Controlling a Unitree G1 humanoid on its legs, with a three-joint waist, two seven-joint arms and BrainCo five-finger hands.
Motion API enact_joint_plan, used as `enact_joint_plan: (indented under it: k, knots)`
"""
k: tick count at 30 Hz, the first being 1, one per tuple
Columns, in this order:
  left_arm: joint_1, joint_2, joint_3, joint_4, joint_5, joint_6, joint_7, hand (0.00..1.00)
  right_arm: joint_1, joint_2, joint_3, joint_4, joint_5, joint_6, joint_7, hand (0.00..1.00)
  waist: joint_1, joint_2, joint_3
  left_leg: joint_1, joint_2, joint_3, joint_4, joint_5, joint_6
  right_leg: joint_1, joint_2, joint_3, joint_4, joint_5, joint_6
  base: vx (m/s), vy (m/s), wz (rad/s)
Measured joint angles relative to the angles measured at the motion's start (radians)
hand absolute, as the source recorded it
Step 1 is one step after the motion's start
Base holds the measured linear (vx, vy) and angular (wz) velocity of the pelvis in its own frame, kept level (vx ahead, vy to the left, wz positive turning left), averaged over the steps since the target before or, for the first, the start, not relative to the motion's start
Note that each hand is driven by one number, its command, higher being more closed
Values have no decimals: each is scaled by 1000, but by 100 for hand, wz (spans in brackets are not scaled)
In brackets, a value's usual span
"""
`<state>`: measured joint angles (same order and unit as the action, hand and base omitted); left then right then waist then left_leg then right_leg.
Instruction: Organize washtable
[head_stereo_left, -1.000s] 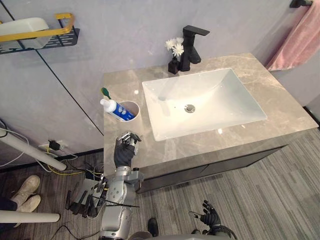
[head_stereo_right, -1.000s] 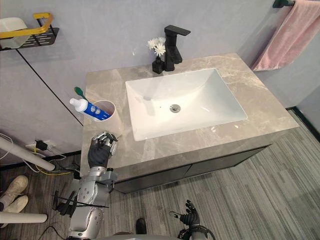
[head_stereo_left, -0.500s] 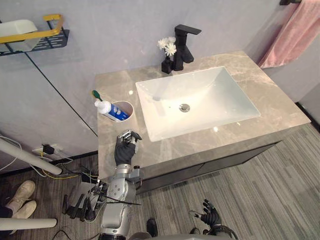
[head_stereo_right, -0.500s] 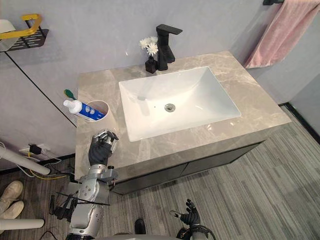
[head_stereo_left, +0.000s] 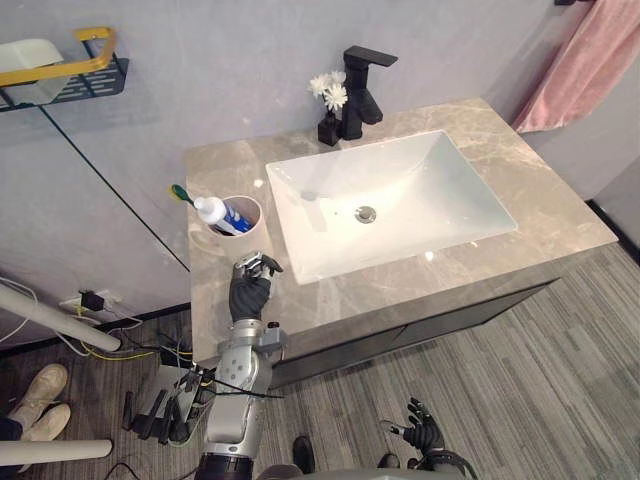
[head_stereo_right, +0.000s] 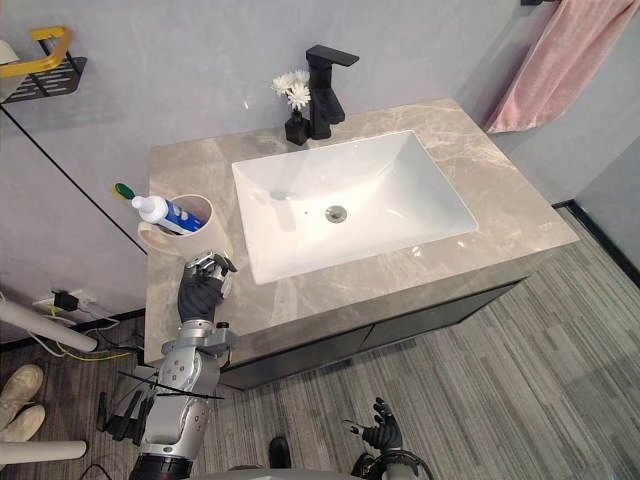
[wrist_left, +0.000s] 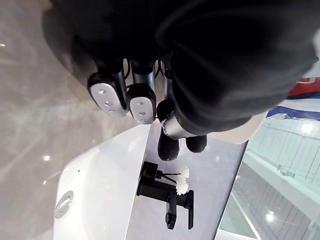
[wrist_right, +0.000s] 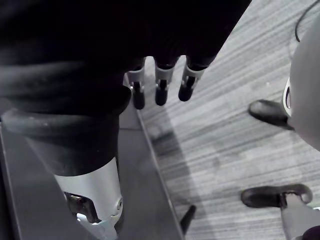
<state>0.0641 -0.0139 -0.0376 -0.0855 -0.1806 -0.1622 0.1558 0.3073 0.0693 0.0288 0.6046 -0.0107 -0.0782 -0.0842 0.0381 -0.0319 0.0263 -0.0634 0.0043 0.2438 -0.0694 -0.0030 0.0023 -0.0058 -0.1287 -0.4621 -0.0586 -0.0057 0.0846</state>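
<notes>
The fingers (wrist_left: 141, 102) of the left hand (head_stereo_left: 250, 295) are clenched toward the palm with nothing in them. The dark tips bunch together above the grey marble counter (head_stereo_left: 520, 165). That hand sits left of centre in the head views, over the counter's front strip and near its left edge. Just above it in the frame, right against the fingertips, stands a cream cup (head_stereo_left: 252, 232). A white and blue toothpaste tube (head_stereo_left: 222, 213) leans out of the cup toward the upper left. A toothbrush (head_stereo_left: 180, 193) with a green head pokes out the same way.

To the right of the cup, the white rectangular sink (head_stereo_left: 420, 190) fills the middle of the counter, with its round drain (head_stereo_left: 366, 213) near the centre. Behind the sink, at the top centre of the frame, rises a black faucet (head_stereo_left: 360, 85). A small dark vase (head_stereo_left: 327, 128) of white flowers stands touching or just beside the faucet's left side.

The right hand (head_stereo_left: 421, 436) hangs at the bottom of the frame, right of centre and well below the counter. Its fingers (wrist_right: 161, 90) are released and nearly straight, pointing at the striped grey floor (head_stereo_left: 560, 380).

A pink towel (head_stereo_left: 585, 55) hangs at the upper right. A black wall shelf (head_stereo_left: 70, 75) with a yellow rail is at the upper left. A person's pale shoes (head_stereo_left: 40, 383) stand at the lower left.
</notes>
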Motion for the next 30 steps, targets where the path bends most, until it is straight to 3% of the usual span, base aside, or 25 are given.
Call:
enact_joint_plan:
  k: [13, 17, 22, 30]
  knots:
    - [-115, 105, 51, 97, 36, -3, 21, 100, -8, -24, 17, 11, 0, -4, 3, 0, -3, -1, -1, -10, -5, -12, -22, 11, 0, -5, 12, -4, -39, 17, -6, 0, 0, 0]
    - [-137, 153, 70, 115, 35, -19, 21, 100, -31, -30, 17, 40, 1, -4, 3, 0, -23, -12, 1, -18, -6, -12, -22, 11, 0, -13, 17, -3, -39, 20, -10, -3, 1, -1]
    - [-186, 217, 81, 139, 34, -16, 21, 100, -32, -32, 8, 41, 1, -4, 3, 0, -25, -32, 13, -21, -6, -8, -22, 12, 1, -19, 18, -1, -40, 26, -12, -20, 10, -3]
    - [-282, 340, 138, 216, 35, 13, 29, 100, -33, -39, 6, 43, 2, -14, 24, 0, -32, -45, 32, -34, -8, -4, -22, 17, 6, -35, 16, 3, -43, 34, -13, -20, 8, -2]
